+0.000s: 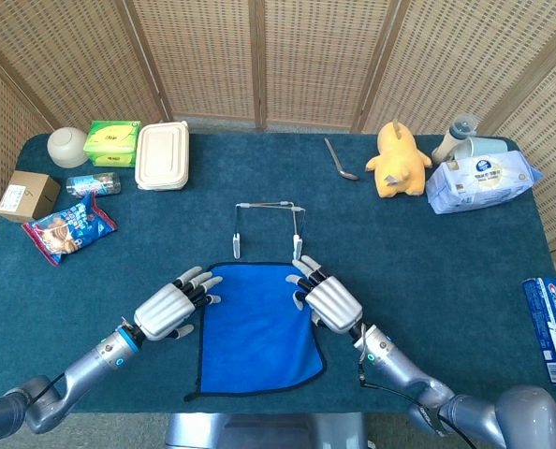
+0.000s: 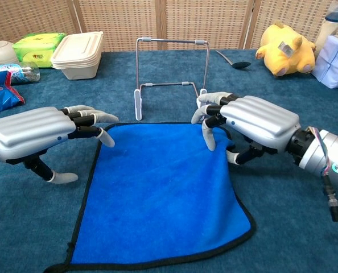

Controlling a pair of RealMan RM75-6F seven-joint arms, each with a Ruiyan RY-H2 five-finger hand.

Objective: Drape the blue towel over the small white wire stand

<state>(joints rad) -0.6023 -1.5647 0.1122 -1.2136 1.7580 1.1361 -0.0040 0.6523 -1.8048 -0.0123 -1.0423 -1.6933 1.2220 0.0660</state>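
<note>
Blue towel (image 2: 160,193) lay flat on the teal table (image 1: 428,262), far edge just short of the feet of the white wire stand (image 2: 170,68), which stood upright and bare.

Right fingertips (image 2: 207,142) pointed down over the towel's far right corner, spread slightly, thumb tucked beneath; could not tell whether touching the cloth or pinching any of it. Right hand (image 2: 248,122) hovered palm down over that edge, knuckles level, wrist and forearm running back toward the right near corner.

Left fingertips (image 2: 103,136) reached toward the far left corner, apart from one another and empty, stopping just at the black hem. Left hand (image 2: 35,133) sat palm down beside the towel, off the cloth, thumb hanging low toward the table, forearm angled back to the left.

Seen from the head camera: both hands (image 1: 166,307) (image 1: 329,299) flanking the towel's far end, close to the stand's feet.
</note>
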